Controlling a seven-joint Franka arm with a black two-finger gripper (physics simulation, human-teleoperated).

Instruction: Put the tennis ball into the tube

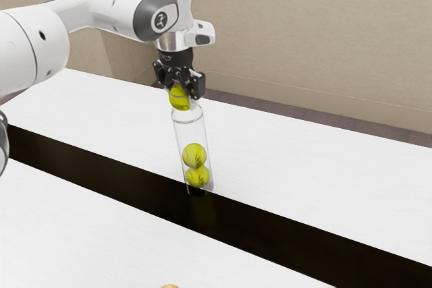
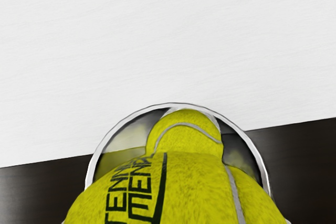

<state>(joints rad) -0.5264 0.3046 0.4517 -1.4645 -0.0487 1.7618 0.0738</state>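
Yellow-green in the exterior view, pinched between both fingers of the black gripper (image 1: 181, 90): the ball (image 1: 179, 99) for this task, right at the mouth of the clear tube (image 1: 192, 131). Hard to tell from here: inside the rim or just above. Could snag on the rim if lowered off-centre, looking a touch toward the exterior view's left. Could also knock the tube over, if pushed sideways by a fingertip catching the edge; tall, narrow, likely light, so probably easy to tip off the dark strip (image 1: 101, 166) on the white table (image 1: 304, 166). To count: one gripper, one tube, three balls, with one held up top and two stacked (image 1: 194, 156) near the bottom.

In the wrist view, big and close under the hand, with the curve of the rim (image 2: 90, 171) around it. Might bounce off and roll away if let go before being centred; might jam if squeezed against one side of the wall. To count: one rim, two balls clearly, with the smaller one (image 2: 184, 135) down inside the tube.
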